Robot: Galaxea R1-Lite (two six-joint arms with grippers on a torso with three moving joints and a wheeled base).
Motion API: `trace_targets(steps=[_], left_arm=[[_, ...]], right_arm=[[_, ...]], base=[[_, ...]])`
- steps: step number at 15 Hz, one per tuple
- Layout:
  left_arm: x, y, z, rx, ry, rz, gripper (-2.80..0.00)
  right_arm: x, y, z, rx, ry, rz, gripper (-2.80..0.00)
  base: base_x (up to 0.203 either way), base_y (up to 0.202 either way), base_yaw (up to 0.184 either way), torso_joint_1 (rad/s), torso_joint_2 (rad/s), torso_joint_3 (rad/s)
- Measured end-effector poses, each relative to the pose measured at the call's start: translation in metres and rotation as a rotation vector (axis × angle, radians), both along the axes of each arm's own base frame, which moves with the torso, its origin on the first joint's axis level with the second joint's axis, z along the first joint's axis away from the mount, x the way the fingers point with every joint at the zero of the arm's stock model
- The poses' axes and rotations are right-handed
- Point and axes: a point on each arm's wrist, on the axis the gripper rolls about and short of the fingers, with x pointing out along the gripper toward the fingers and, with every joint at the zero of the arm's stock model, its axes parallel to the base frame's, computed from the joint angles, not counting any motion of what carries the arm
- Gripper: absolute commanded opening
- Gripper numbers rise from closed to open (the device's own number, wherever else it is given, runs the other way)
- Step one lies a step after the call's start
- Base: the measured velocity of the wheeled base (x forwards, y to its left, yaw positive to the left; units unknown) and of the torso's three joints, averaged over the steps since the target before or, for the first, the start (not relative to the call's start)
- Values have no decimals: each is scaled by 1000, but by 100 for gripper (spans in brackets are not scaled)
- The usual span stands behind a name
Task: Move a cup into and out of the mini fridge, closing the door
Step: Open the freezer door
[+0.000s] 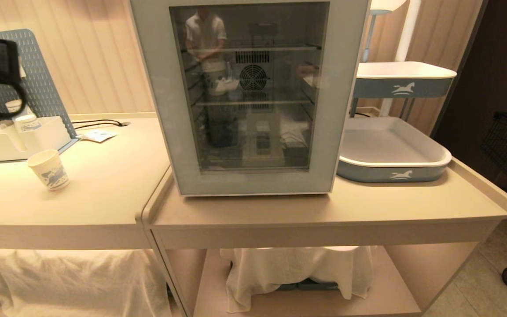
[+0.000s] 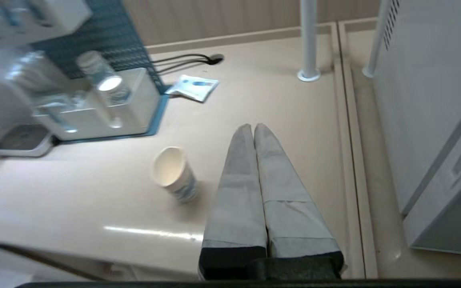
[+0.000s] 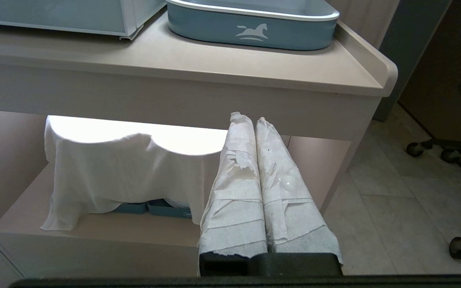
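The cup (image 1: 49, 169), white paper with blue print, stood upright and empty on the counter, well left of the mini fridge (image 1: 163, 88), whose tinted glass door (image 1: 253, 97) was shut.

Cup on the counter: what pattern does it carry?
The cup is white with a blue print low on its side; clearest in head view.

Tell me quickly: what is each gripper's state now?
Left gripper: shut, empty, above the counter near the cup.
Right gripper: shut, empty.
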Motion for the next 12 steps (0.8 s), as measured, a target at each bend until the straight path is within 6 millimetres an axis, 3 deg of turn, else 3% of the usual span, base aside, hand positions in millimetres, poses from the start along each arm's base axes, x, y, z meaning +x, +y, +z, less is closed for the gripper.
trace_targets(steps=[2, 4, 7, 9, 10, 12], left_arm=[[49, 0, -28, -49, 59, -131, -280], [81, -4, -48, -150, 88, -304, -280], [113, -6, -70, -275, 137, -527, -280], [123, 2, -80, -303, 155, -543, -280], [125, 7, -85, -315, 167, -549, 0], [124, 15, -89, -340, 188, -585, 0]], right_arm=[[0, 0, 0, 0, 0, 1, -280], [0, 0, 0, 0, 0, 0, -280], [0, 0, 0, 0, 0, 0, -280], [0, 0, 0, 0, 0, 0, -280], [0, 0, 0, 0, 0, -1, -280], [0, 0, 0, 0, 0, 0, -280]], base=[[0, 0, 0, 0, 0, 0], [0, 0, 0, 0, 0, 0], [0, 0, 0, 0, 0, 0], [0, 0, 0, 0, 0, 0], [0, 0, 0, 0, 0, 0], [0, 0, 0, 0, 0, 0]])
